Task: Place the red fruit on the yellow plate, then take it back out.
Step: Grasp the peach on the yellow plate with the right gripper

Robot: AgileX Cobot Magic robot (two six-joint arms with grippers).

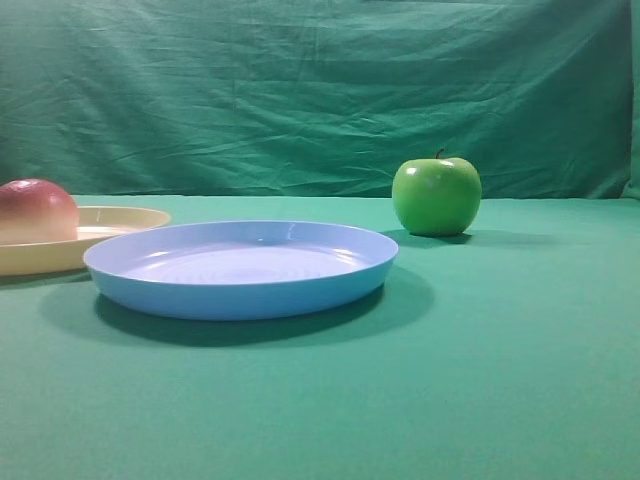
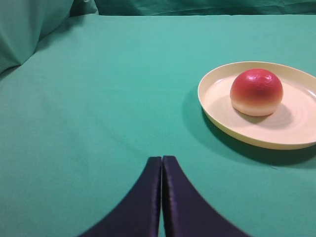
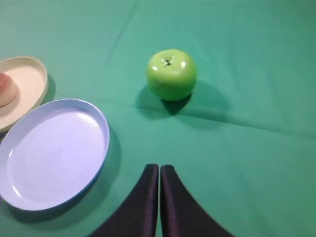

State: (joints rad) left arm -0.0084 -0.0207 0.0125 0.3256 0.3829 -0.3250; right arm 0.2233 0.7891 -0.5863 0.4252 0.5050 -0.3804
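The red fruit (image 2: pixel 256 92) rests upright on the yellow plate (image 2: pixel 222 79), red on top and pale below. In the exterior high view the red fruit (image 1: pixel 35 210) sits at the far left on the yellow plate (image 1: pixel 130 216). The right wrist view catches only an edge of the red fruit (image 3: pixel 6 89) on the yellow plate (image 3: pixel 29 79). My left gripper (image 2: pixel 162 159) is shut with nothing in it, well short and left of the plate. My right gripper (image 3: pixel 159 167) is shut and holds nothing, near the blue plate. Neither gripper shows in the exterior high view.
A light blue round plate (image 1: pixel 330 275) lies in the middle, beside the yellow one; the right wrist view shows this blue plate (image 3: pixel 54 153) lower left. A glossy green apple (image 1: pixel 436 195) stands at the right rear, and the apple (image 3: pixel 171 74) sits beyond my right gripper. Green cloth covers table and backdrop.
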